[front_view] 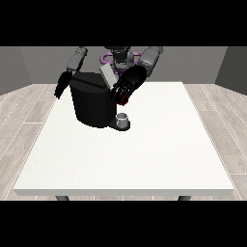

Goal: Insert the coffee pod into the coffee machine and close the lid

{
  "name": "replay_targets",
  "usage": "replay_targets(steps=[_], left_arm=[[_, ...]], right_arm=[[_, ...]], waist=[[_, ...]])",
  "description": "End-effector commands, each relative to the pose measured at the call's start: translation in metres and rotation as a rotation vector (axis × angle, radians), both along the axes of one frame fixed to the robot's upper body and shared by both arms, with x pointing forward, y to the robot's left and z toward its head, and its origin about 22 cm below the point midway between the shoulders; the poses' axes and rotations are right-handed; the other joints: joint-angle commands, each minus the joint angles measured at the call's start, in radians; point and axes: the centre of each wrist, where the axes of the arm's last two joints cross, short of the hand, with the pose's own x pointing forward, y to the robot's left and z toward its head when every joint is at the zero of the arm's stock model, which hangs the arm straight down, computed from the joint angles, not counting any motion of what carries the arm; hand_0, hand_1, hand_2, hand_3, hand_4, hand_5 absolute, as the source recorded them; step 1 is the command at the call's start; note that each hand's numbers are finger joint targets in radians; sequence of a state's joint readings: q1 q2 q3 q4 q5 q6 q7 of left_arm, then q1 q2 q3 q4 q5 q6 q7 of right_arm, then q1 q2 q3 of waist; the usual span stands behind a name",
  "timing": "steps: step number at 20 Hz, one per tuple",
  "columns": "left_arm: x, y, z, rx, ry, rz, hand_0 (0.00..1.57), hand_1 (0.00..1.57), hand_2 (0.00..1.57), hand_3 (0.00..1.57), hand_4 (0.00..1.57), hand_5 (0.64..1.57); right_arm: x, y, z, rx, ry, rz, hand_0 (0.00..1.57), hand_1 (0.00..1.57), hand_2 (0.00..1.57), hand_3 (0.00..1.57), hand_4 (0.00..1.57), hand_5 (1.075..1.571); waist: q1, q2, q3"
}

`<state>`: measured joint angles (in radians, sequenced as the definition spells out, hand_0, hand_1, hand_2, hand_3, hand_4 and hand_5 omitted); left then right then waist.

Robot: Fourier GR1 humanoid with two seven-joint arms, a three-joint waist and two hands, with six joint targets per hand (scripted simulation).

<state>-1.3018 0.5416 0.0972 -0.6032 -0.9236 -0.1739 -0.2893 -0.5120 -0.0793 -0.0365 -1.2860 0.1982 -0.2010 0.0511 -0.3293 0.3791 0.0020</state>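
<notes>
Coffee machine (94,103): a black, rounded body standing on the white worktop (144,159), towards its far left part as the front view shows it, close to the robot. Its grey lid (107,75) stands raised and tilted at the top of the machine, just to the left of the robot hand at the view's right (128,87). At the machine's foot, on its right side, a small grey cup (123,118) sits on the dark base plate that juts out from the body.

The robot hand at the view's right hangs over the machine's upper right corner, beside the lid, with its fingers stretched downward and slightly apart; a streak of red shows along its lower edge. Whether it touches the lid or the machine cannot be told from this view. The coffee pod cannot be made out for certain; whether it is in that hand or already in the machine, the view does not show.

The robot hand at the view's left (61,87) hangs beside the machine's upper left edge, near the worktop's far left corner, fingers pointing down and relaxed, holding nothing that can be seen. It appears apart from the machine.
</notes>
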Motion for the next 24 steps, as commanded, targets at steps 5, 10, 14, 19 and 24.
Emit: replay_targets(steps=[5,10,14,19,24], left_arm=[[0.003,0.003,-0.069,-0.016,0.178,0.001,0.0,0.0,0.0,0.06,0.0,1.571],[-0.003,-0.014,-0.138,-0.068,0.319,-0.049,0.0,0.0,0.08,0.0,0.0,1.571],[-0.004,-0.039,-0.165,-0.459,0.373,-0.17,0.0,0.0,0.15,0.0,0.0,1.571],[-0.038,-0.038,-0.27,-0.953,0.509,-0.141,0.0,0.0,0.0,0.0,0.41,1.571],[-0.085,-0.039,-0.346,-1.066,0.655,-0.096,0.0,0.0,0.0,0.0,0.42,1.571]], right_arm=[[-0.023,-0.015,-0.049,0.027,0.131,-0.048,0.0,0.0,0.0,0.0,0.0,1.571],[-0.054,-0.039,-0.097,0.068,0.225,-0.067,0.0,0.0,0.0,0.0,0.0,1.571],[-0.068,-0.031,-0.118,0.065,0.271,-0.122,0.0,0.0,0.0,0.0,0.0,1.571],[-0.072,-0.06,-0.112,0.104,0.285,-0.16,0.0,0.0,0.0,0.0,0.0,1.571],[-0.061,-0.04,-0.089,0.145,0.23,-0.026,0.0,0.0,0.0,0.0,0.0,1.571]], waist=[[0.086,-0.161,-0.0018],[0.136,-0.284,-0.0018],[0.217,-0.379,-0.0033],[0.322,-0.505,-0.0063],[0.386,-0.605,-0.0033]])
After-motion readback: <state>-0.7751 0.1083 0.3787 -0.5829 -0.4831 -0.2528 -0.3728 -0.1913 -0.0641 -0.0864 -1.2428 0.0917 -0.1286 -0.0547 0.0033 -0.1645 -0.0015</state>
